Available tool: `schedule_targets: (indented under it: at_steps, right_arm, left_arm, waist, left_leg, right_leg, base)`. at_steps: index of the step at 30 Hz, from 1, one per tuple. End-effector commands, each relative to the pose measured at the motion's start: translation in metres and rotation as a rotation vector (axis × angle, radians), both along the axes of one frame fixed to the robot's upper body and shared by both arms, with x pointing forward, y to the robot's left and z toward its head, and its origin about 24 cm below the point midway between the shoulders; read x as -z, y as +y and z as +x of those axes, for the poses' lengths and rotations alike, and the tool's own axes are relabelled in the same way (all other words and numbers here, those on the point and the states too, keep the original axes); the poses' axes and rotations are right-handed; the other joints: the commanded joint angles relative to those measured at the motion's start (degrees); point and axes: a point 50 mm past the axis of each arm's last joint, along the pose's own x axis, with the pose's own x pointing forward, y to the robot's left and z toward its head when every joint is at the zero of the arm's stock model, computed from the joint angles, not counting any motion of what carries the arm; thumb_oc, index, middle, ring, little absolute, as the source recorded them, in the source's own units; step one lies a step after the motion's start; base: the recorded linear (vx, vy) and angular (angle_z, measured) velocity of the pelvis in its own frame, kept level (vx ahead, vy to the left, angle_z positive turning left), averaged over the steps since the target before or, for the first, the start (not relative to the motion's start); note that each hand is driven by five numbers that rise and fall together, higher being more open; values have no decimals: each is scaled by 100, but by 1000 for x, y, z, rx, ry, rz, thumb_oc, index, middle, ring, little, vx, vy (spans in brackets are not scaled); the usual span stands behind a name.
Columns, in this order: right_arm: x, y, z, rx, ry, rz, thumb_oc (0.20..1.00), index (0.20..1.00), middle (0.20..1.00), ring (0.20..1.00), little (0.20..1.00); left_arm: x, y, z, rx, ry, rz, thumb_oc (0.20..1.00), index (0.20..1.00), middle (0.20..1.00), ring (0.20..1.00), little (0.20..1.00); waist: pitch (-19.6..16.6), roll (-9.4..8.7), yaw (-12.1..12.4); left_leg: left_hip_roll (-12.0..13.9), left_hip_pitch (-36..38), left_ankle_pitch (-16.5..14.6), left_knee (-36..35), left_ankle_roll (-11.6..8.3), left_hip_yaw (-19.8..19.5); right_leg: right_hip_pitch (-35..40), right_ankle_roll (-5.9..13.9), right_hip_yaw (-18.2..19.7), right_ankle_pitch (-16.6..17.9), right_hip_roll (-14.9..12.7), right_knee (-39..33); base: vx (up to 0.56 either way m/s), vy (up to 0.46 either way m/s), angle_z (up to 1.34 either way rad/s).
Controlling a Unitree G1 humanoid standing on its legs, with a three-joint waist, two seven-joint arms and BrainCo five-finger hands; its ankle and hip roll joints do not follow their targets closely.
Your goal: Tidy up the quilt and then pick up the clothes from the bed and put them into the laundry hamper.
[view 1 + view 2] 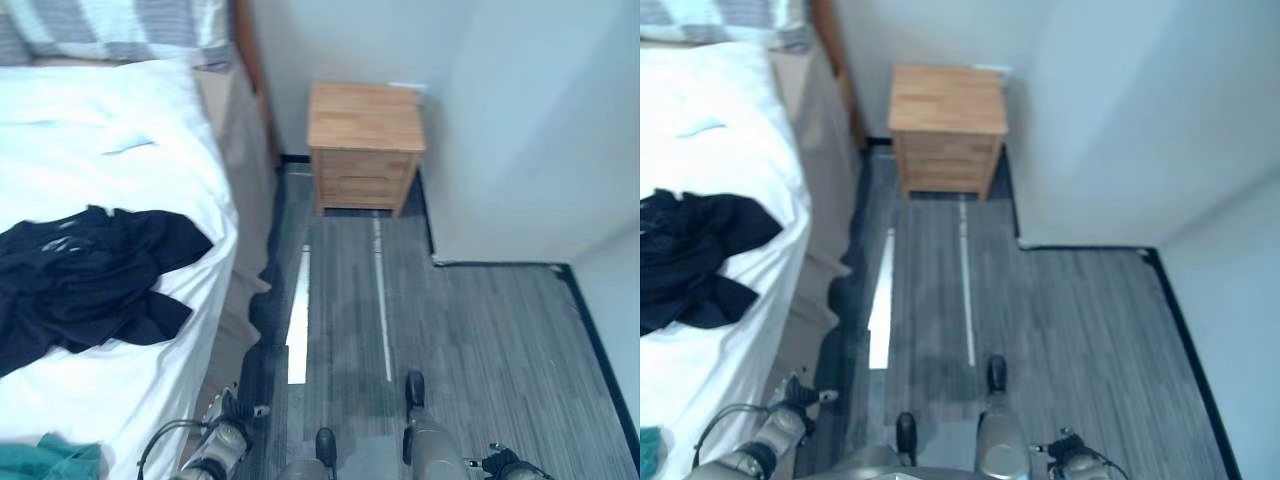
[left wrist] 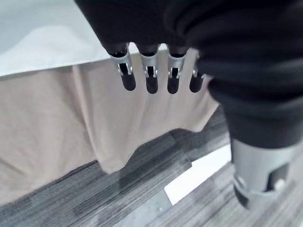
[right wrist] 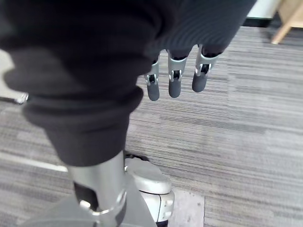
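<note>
We see the bed [image 1: 60, 400] filling the left side of the left eye view, white quilt [image 1: 110, 120] spread over it, lying mostly flat with slight wrinkles toward upper left. A dark garment [image 1: 90, 275] lies crumpled on the quilt at mid-left, sleeves splayed. A teal cloth [image 1: 45, 462] sits at the bottom-left corner, also on the quilt, cut off by the frame edge. A striped pillow [image 1: 120, 25] is at the top left, at the head of the bed. A beige bed skirt [image 2: 71, 127] hangs below the quilt edge down to the grey plank floor [image 1: 480, 330]. A wooden nightstand [image 1: 365, 145] stands top centre against the white wall [image 1: 540, 120], just beside the bed's head corner; its drawers are closed, so we can't tell any contents. Left hand [image 2: 149, 78] hangs low beside the bed skirt, fingers straight and relaxed, holding nothing. Right hand [image 3: 175, 78] hangs over the floor, fingers likewise straight, empty. Both clothes are on the bed, well apart from either hand.
</note>
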Motion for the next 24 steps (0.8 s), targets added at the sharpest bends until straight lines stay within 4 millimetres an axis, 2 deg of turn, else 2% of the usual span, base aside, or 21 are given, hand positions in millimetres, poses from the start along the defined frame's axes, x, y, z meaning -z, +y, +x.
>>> schedule_targets:
  at_steps: [1,2,3,4,5,7,8,9,10,11,12,13,14,15,16,18,20,21,22,23,24]
  right_arm:
    - [-7,-10,15,-68,-22,-59,1000,1000,1000,1000,1000]
    - [-8,-13,17,-55,-32,-69,1000,1000,1000,1000,1000]
    - [-10,-18,20,-41,-45,-84,1000,1000,1000,1000,1000]
    - [-14,-24,24,-25,-61,-110,1000,1000,1000,1000,1000]
    - [-14,-24,24,-26,-61,-109,1000,1000,1000,1000,1000]
    - [-15,-31,21,-29,-38,-133,1000,1000,1000,1000,1000]
    - [-16,-34,23,-23,-44,-140,1000,1000,1000,1000,1000]
    - [-19,-39,25,-12,-55,-147,1000,1000,1000,1000,1000]
    - [-19,-39,25,-12,-55,-148,1000,1000,1000,1000,1000]
    - [-18,-39,23,30,-59,-134,1000,1000,1000,1000,1000]
    - [-18,-39,22,31,-58,-134,1000,1000,1000,1000,1000]
    - [-15,-36,17,24,-44,-125,1000,1000,1000,1000,1000]
    - [-14,-31,19,87,-72,-93,1000,1000,1000,1000,1000]
    - [-14,-31,19,87,-72,-93,1000,1000,1000,1000,1000]
    - [-16,-26,27,90,-108,-77,1000,1000,1000,1000,1000]
    - [-19,-23,37,114,-157,-54,1000,1000,1000,1000,1000]
    - [-21,-24,41,140,-181,-50,1000,1000,1000,1000,1000]
    - [-23,-25,44,153,-197,-50,1000,1000,1000,1000,1000]
    - [-24,-27,45,163,-208,-52,1000,1000,1000,1000,1000]
    - [-28,-31,52,171,-234,-59,1000,1000,1000,1000,1000]
    - [-28,-31,52,171,-234,-59,1000,1000,1000,1000,1000]
  left_arm:
    - [5,1,-15,-7,-4,14,1000,1000,1000,1000,1000]
    - [5,-1,-13,-27,-15,3,1000,1000,1000,1000,1000]
    - [5,-2,-13,-49,-22,-13,1000,1000,1000,1000,1000]
    - [8,-3,-18,-64,-9,-16,1000,1000,1000,1000,1000]
    - [8,-3,-18,-64,-9,-16,1000,1000,1000,1000,1000]
    - [12,-2,-28,-51,31,-7,1000,1000,1000,1000,1000]
    - [14,0,-35,-51,54,0,1000,1000,1000,1000,1000]
    - [17,6,-47,-56,105,17,1000,1000,1000,1000,1000]
    - [17,6,-47,-56,105,17,1000,1000,1000,1000,1000]
    - [21,11,-61,-75,161,13,1000,1000,1000,1000,1000]
    - [21,11,-62,-75,162,13,1000,1000,1000,1000,1000]
    - [23,14,-71,-90,185,18,1000,1000,1000,1000,1000]
    - [24,18,-78,-98,221,27,1000,1000,1000,1000,1000]
    - [24,18,-77,-98,220,27,1000,1000,1000,1000,1000]
    - [24,20,-80,-103,228,35,1000,1000,1000,1000,1000]
    - [23,20,-77,-113,213,26,1000,1000,1000,1000,1000]
    - [23,20,-74,-112,200,21,1000,1000,1000,1000,1000]
    - [21,19,-71,-106,184,19,1000,1000,1000,1000,1000]
    - [20,20,-69,-103,176,21,1000,1000,1000,1000,1000]
    - [19,22,-65,-91,162,28,1000,1000,1000,1000,1000]
    - [19,22,-65,-91,162,28,1000,1000,1000,1000,1000]
  waist:
    - [32,-354,216]
    - [107,-418,231]
    - [278,-481,262]
    - [421,-496,282]
    - [406,-505,274]
    - [347,-431,354]
    - [284,-367,357]
    - [153,-270,385]
    - [151,-274,380]
    - [15,-185,365]
    - [22,-192,358]
    - [-10,-224,411]
    - [-28,-205,298]
    - [-24,-212,289]
    - [26,-176,226]
    - [113,-49,103]
    - [129,-32,59]
    - [116,-11,70]
    - [83,-27,80]
    - [13,-108,96]
    - [21,-103,93]
  left_leg:
    - [740,-221,-18,1451,-638,246]
    - [802,-800,261,2309,-652,144]
    - [893,-1339,478,3037,-589,211]
    - [1040,-1725,435,3354,-479,779]
    - [1028,-1740,453,3338,-476,778]
    - [698,-2009,93,3027,-358,1351]
    - [602,-2089,65,2709,-293,1765]
    - [585,-2123,42,2360,-345,2475]
    - [577,-2120,48,2349,-345,2474]
    - [621,-1673,119,1630,-277,2910]
    - [587,-1633,144,1565,-265,2911]
    - [379,-1503,66,1479,-131,2682]
    - [111,-1033,-98,1048,91,2644]
    - [74,-1015,-100,1015,116,2640]
    - [35,-858,-103,933,171,2578]
    - [74,-532,33,487,176,2417]
    - [121,-384,137,289,107,2201]
    - [215,-435,304,203,60,2142]
    - [242,-419,348,73,1,2045]
    - [302,-445,342,-27,-155,1762]
    - [309,-434,340,-27,-157,1757]
  right_leg:
    - [451,345,-213,-352,-199,1065]
    - [512,204,-368,-400,-216,1100]
    - [637,46,-670,-525,-248,1138]
    - [963,-128,-1103,-746,-225,1060]
    - [948,-127,-1106,-736,-235,1053]
    - [1152,-151,-1441,-881,-212,942]
    - [1227,-157,-1635,-978,-173,934]
    - [1487,-152,-1946,-1306,-25,952]
    - [1487,-151,-1950,-1309,-30,952]
    - [1574,-99,-2386,-1410,32,1269]
    - [1583,-88,-2391,-1416,12,1285]
    - [1599,-65,-2498,-1401,-51,1677]
    - [1324,491,-2755,-671,-372,2853]
    - [1309,530,-2745,-675,-409,2900]
    - [1109,624,-2650,-336,-504,3471]
    - [398,731,-2232,-154,-557,4582]
    - [274,684,-2033,-369,-593,4284]
    - [290,523,-2003,-390,-555,3771]
    - [364,473,-1899,-470,-577,3422]
    - [446,385,-1329,-496,-628,2052]
    - [472,384,-1339,-485,-620,2026]
  base:
    - [256,-499,125]
    - [77,-479,112]
    - [85,-595,105]
    - [61,-421,101]
    - [182,-349,159]
    - [204,-161,133]
    - [387,-202,65]
    - [325,-159,74]
    - [443,-66,96]
    - [214,35,109]
    - [349,46,123]
    - [304,72,81]
    - [305,86,56]
    - [238,88,74]
    - [126,46,83]
    - [159,-14,75]
    - [128,-167,102]
    - [91,-250,113]
    - [162,-441,77]
    - [176,-330,65]
    - [206,-373,79]
